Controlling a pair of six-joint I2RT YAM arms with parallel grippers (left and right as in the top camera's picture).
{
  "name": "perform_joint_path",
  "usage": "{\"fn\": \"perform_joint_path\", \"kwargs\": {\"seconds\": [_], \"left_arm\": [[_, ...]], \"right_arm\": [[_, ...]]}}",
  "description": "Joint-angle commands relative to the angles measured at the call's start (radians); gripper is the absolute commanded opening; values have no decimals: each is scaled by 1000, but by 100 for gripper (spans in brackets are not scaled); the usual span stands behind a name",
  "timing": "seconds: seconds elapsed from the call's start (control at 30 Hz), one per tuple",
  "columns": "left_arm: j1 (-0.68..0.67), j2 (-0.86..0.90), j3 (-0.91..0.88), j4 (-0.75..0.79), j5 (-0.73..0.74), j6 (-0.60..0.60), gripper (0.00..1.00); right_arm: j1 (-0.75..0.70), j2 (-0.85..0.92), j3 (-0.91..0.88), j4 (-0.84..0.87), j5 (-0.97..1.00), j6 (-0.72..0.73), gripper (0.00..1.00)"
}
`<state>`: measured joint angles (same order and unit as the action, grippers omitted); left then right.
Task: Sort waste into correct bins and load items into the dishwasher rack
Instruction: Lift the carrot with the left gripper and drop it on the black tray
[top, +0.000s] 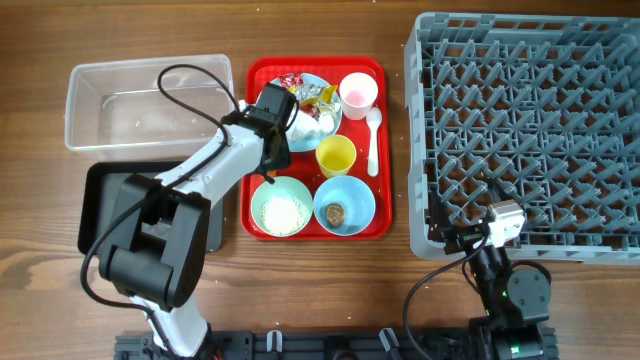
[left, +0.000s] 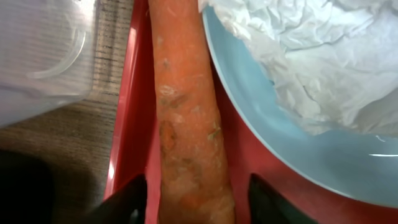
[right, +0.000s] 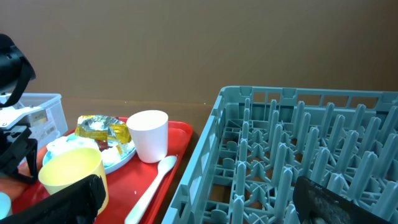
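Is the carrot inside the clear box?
No, the carrot lies on the red tray beside the blue plate, outside the clear tub.

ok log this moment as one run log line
left gripper: open, astride carrot on red tray | right gripper: open, empty, over dishwasher rack | carrot: not yet gripped
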<state>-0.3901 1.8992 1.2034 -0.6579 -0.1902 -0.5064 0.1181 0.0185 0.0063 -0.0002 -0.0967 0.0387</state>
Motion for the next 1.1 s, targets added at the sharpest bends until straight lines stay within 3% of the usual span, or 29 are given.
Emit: {"fn": "perform_joint_path", "kwargs": {"seconds": [0.0, 0.1, 0.13, 0.2, 0.47, 1.07], "left_arm": [[1, 14, -23, 3, -13, 5, 48], [1, 14, -59, 37, -13, 5, 46], [1, 14, -63, 39, -13, 5, 42], [2, 13, -63, 40, -14, 5, 24], [2, -6, -51, 34, -14, 6, 22], [2, -239, -31, -18, -34, 5, 12]], "right_arm": [[0, -2, -1, 5, 10, -13, 100], [0, -2, -1, 5, 10, -13, 100], [0, -2, -1, 5, 10, -13, 100], [0, -2, -1, 5, 10, -13, 100], [0, -2, -1, 5, 10, -12, 100], [0, -2, -1, 5, 10, -13, 100]]}}
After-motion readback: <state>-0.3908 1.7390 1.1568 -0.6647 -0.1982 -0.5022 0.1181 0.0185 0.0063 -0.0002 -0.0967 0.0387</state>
